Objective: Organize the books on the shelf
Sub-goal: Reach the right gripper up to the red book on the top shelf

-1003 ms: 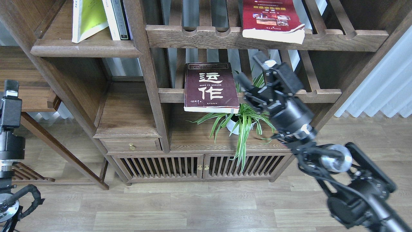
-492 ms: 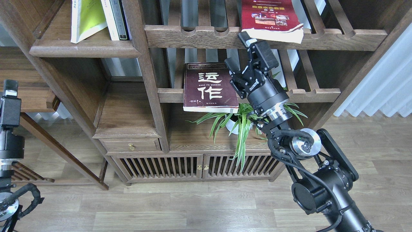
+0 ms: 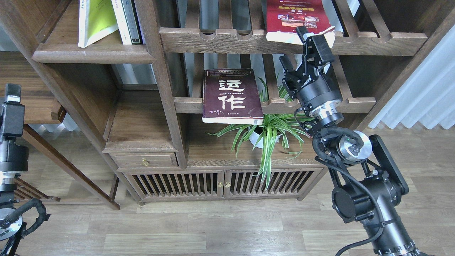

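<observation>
Dark wooden shelving fills the wall. On its upper slatted rack (image 3: 355, 37) lies the red book (image 3: 291, 17); the right gripper (image 3: 296, 49) has swung over from beside the maroon book (image 3: 231, 94) and now spreads its empty fingers at the red book's front edge, likely to grasp it.

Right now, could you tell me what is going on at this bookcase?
The right gripper is raised, open, to the front edge of the red book lying flat on the top slatted rack. The maroon book lies on the rack below. The yellow-green book stands on the shelf. The left gripper hangs off to the side.
</observation>
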Controlling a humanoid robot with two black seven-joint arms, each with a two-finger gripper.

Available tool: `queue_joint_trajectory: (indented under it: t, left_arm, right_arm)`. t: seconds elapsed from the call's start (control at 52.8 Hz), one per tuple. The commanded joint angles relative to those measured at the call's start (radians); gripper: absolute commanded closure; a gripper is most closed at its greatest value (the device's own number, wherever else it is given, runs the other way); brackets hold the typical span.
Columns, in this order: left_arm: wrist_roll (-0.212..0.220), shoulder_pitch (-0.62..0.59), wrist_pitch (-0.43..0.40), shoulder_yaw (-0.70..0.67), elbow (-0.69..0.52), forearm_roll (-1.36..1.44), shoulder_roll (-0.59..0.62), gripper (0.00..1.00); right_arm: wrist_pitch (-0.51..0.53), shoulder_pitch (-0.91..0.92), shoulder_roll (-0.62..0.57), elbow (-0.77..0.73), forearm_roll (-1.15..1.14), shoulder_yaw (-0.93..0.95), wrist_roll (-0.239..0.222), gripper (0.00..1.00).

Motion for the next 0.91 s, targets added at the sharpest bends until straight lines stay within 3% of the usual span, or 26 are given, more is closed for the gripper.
queue_joint_trajectory:
  t: [0.0, 0.227, 0.398, 0.568, 0.89]
  left_arm:
    - [0.0, 0.0, 0.0, 0.001, 0.0, 0.0, 0.0, 0.0]
    - [0.0, 0.0, 0.0, 0.007, 0.0, 0.0, -0.002, 0.0]
    - [0.0, 0.0, 0.0, 0.0, 0.002, -0.002, 0.0, 0.0]
    - [0.0, 0.001, 0.0, 0.003, 0.002, -0.002, -0.002, 0.0]
    - [0.0, 0.001, 0.0, 0.01, 0.002, -0.002, -0.006, 0.0]
  right_arm:
    - [-0.021, 0.008, 0.002, 0.0, 0.0, 0.0, 0.0, 0.05]
    - [-0.055, 0.051, 0.007, -0.042, -0.002, 0.0, 0.011, 0.09]
    - [-0.055, 0.059, 0.013, -0.051, 0.0, 0.014, 0.039, 0.25]
    - [-0.055, 0.073, 0.013, -0.052, 0.0, 0.074, 0.04, 0.51]
    - [-0.062, 0.069, 0.013, -0.058, -0.016, 0.069, 0.042, 0.76]
